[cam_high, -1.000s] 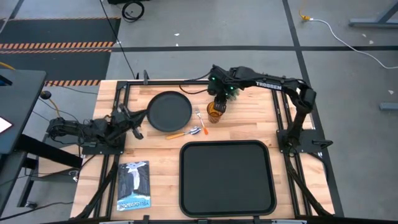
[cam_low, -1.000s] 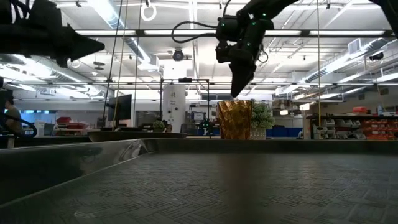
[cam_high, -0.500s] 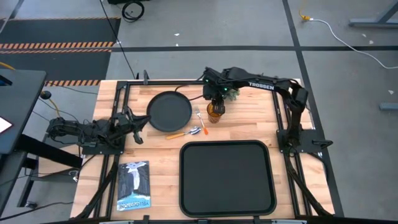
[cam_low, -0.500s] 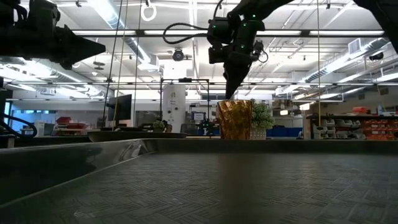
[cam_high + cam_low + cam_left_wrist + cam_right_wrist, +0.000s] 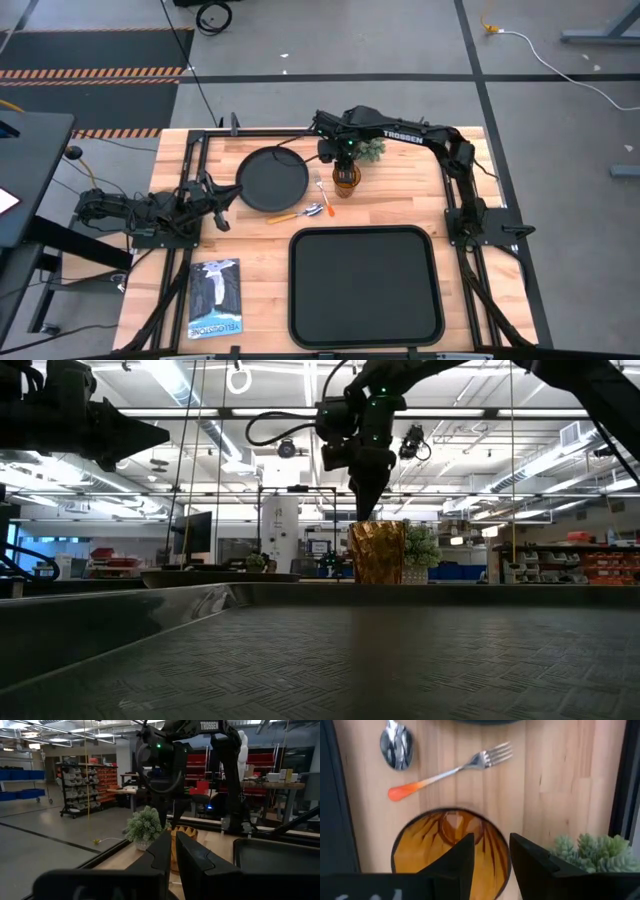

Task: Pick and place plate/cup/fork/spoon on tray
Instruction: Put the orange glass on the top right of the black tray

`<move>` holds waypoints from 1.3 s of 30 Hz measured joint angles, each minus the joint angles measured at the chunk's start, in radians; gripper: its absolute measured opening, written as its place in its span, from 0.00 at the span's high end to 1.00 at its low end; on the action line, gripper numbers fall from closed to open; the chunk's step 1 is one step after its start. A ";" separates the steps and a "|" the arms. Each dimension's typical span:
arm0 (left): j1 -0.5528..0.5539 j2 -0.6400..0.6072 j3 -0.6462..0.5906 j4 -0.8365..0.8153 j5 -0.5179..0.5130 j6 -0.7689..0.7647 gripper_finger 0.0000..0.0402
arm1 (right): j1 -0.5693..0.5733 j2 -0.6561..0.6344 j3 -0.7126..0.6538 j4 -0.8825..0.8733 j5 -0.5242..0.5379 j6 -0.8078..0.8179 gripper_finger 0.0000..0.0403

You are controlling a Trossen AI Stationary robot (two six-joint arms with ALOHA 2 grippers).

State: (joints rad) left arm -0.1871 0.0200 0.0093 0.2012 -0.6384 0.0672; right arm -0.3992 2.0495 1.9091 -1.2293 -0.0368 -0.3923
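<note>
The amber cup (image 5: 345,183) stands upright on the wooden table, right of the round black plate (image 5: 272,180). The fork (image 5: 322,188) and spoon (image 5: 303,212) lie between them, and the black tray (image 5: 365,285) lies nearer. My right gripper (image 5: 492,852) points down just above the cup's rim (image 5: 376,523) and is open a little. One finger (image 5: 465,855) stands over the cup's hollow and the other (image 5: 530,857) outside its wall. My left gripper (image 5: 220,196) waits shut at the table's left, holding nothing.
A small potted plant (image 5: 371,150) stands just behind the cup, close to my right gripper. A booklet (image 5: 215,298) lies at the near left beside the tray. Bare wood shows right of the cup and tray.
My right gripper has moved toward the table's left edge and slightly down, from slightly higher above the cup to just over its rim. The cup, plate, fork and spoon have stayed where they were.
</note>
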 joint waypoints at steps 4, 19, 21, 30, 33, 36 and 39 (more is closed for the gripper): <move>0.000 0.000 0.000 0.000 0.000 -0.004 0.91 | 0.007 0.009 0.002 -0.012 0.037 -0.016 0.68; 0.000 0.000 0.000 -0.005 0.000 -0.005 0.91 | 0.007 0.028 0.001 -0.013 0.044 -0.030 0.68; 0.000 0.000 0.000 -0.004 0.000 -0.005 0.91 | 0.007 0.028 0.001 -0.014 0.044 -0.030 0.69; 0.000 0.000 0.000 -0.005 0.000 -0.005 0.91 | 0.007 0.028 0.001 -0.015 0.044 -0.030 0.78; 0.000 0.000 0.000 -0.005 0.000 -0.005 0.91 | 0.007 0.028 0.001 -0.015 0.044 -0.030 0.80; 0.000 0.000 0.000 -0.005 0.000 -0.005 0.91 | 0.007 0.028 0.001 -0.016 0.044 -0.030 0.82; 0.000 0.000 0.000 -0.005 0.000 -0.005 0.91 | 0.007 0.028 0.001 -0.020 0.044 -0.030 0.85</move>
State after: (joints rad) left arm -0.1871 0.0200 0.0093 0.1967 -0.6384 0.0620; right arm -0.3920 2.0777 1.9099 -1.2490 0.0071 -0.4225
